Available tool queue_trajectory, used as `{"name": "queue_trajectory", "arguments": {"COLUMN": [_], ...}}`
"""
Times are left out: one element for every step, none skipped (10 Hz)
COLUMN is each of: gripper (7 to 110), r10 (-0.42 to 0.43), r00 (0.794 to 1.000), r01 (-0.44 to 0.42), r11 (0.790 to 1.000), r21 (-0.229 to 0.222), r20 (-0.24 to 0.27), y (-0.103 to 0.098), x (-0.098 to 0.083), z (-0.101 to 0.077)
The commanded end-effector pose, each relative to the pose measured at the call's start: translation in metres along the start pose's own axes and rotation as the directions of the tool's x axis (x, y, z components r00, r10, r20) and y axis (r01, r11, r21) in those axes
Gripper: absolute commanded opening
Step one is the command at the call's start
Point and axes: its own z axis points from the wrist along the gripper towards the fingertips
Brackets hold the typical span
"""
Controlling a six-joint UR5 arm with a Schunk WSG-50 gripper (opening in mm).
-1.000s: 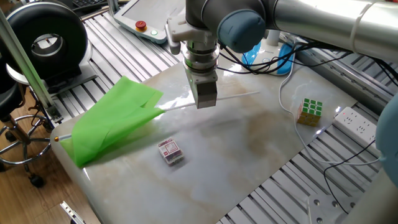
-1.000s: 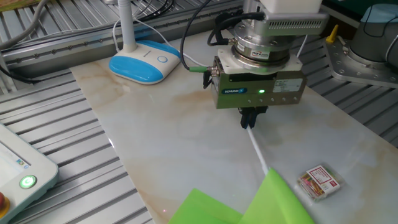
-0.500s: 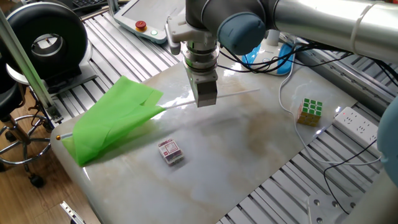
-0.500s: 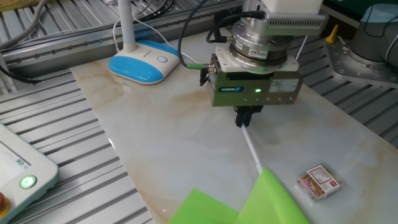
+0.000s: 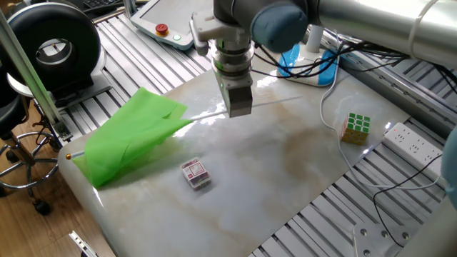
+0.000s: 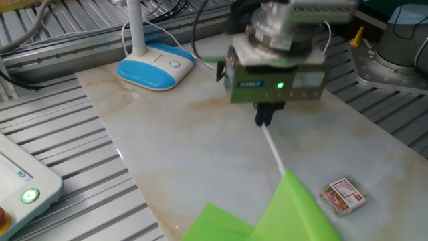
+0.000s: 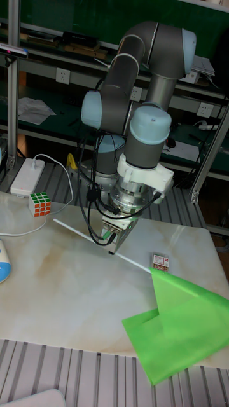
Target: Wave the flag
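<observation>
Presently, one item under handling: the flag (image 5: 132, 143), lime-green cloth on a slim white pole (image 7: 137, 261).

Location: the cloth lies draped over one edge of the counter (image 5: 285, 178), spilling partly past it. The pole runs from there across the marble toward the counter's middle and beyond, its bare end (image 7: 58, 222) reaching out on the far side of the end effector. A small gold-orange tip (image 5: 68, 155) shows at the cloth end, just off the counter edge.

Holder: the end effector (image 6: 265, 120), pointing straight down, fingers clenched on the pole partway along its length. The pole looks lifted clear of the counter at the grip, sloping down toward the cloth; whether the cloth end itself hangs free cannot be told.

Governing relation: the pole's long axis lies roughly level and crosswise to the downward-pointing end effector. The heavy, cloth-bearing part extends to one side; the short bare part to the other. Judged so, any swing of the wrist would sweep the cloth end widest.

Other articles on the counter:
- small red-and-white box (image 5: 195, 173), near the cloth;
- colour cube (image 5: 355, 127), near the opposite edge, well apart from the flag;
- blue-and-white lamp base (image 6: 154, 69), toward a far corner.
</observation>
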Motion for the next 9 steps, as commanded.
{"name": "queue_trajectory", "arguments": {"gripper": [7,7,7,7,7,7,7,7,7], "r10": [-0.002,-0.007,-0.012,-0.013,-0.013,-0.010,-0.001,0.027,0.089], "r00": [1.000,1.000,1.000,1.000,1.000,1.000,1.000,0.999,0.995], "r01": [0.002,0.007,0.012,0.014,0.014,0.011,0.002,-0.025,-0.085], "r11": [0.999,0.999,0.998,0.998,0.998,0.998,0.998,0.997,0.992], "r21": [-0.033,-0.044,-0.056,-0.065,-0.067,-0.068,-0.069,-0.076,-0.097], "r20": [0.006,0.013,0.016,0.015,0.014,0.013,0.007,0.019,0.039], "y": [0.010,0.013,0.016,0.018,0.020,0.023,0.027,0.032,0.039], "x": [0.006,0.009,0.013,0.017,0.018,0.019,0.018,0.013,0.003], "z": [-0.040,-0.054,-0.069,-0.082,-0.089,-0.095,-0.102,-0.111,-0.117]}}
